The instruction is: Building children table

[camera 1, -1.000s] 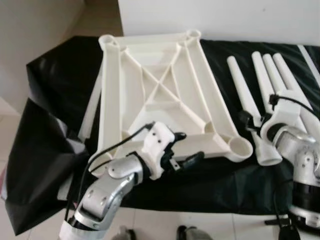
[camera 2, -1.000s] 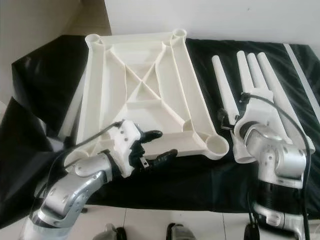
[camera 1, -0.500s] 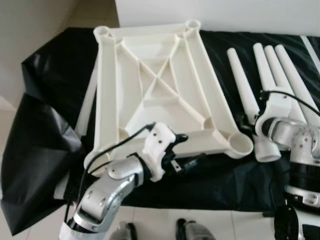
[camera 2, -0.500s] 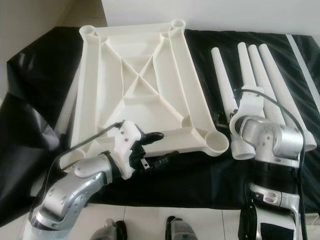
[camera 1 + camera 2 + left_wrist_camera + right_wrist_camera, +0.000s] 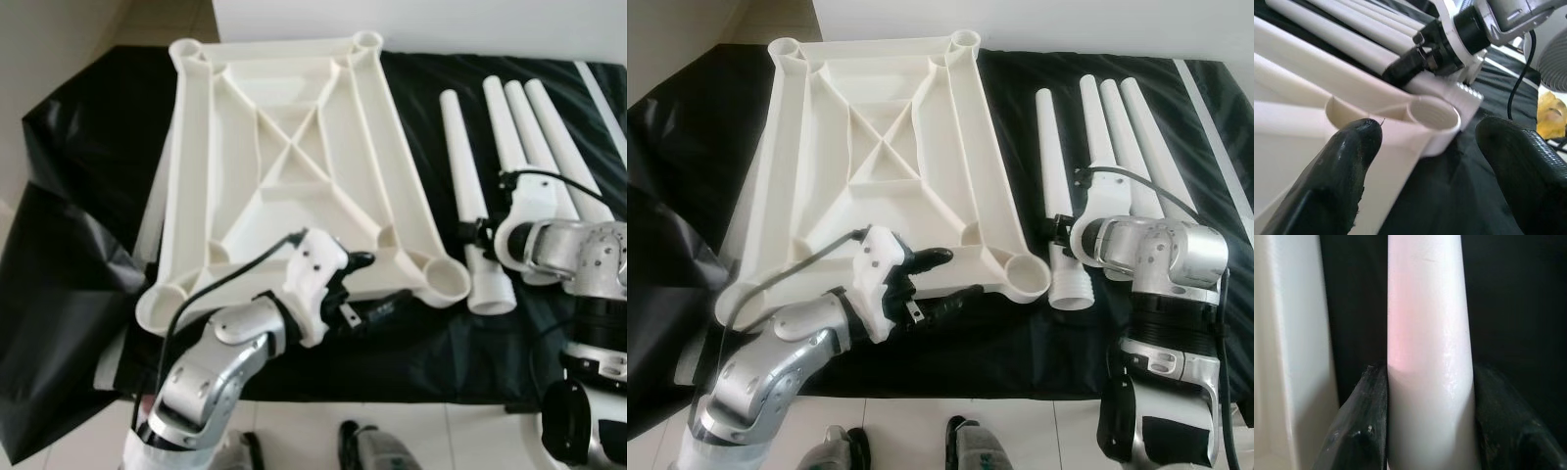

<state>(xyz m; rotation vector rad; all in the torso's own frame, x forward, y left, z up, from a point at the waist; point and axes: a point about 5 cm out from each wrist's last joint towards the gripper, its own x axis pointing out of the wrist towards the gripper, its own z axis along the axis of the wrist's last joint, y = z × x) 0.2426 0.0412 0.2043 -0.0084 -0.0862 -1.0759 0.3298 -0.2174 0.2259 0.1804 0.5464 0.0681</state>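
The white table top [image 5: 191, 186] lies upside down on a black cloth. My left gripper [image 5: 382, 281] is open at its near edge, one finger [image 5: 1337, 171] over the rim, just short of the near right corner socket [image 5: 447, 277]. Four white legs lie to the right. My right gripper [image 5: 477, 235] is shut on the leftmost leg [image 5: 458, 147] near its thick threaded end, which rests beside that socket [image 5: 1432, 115]. In the right wrist view, the leg [image 5: 1427, 357] sits clamped between both fingers [image 5: 1359, 431].
Three loose legs [image 5: 534, 127] lie side by side past the held one. The black cloth [image 5: 88, 196] hangs over the table's left and front edges. A white wall stands behind, and tiled floor [image 5: 294, 431] shows in front.
The camera has shifted. My right gripper has drawn the held leg left, so its thick end lies closer to the corner socket. The left gripper stays open at the near edge.
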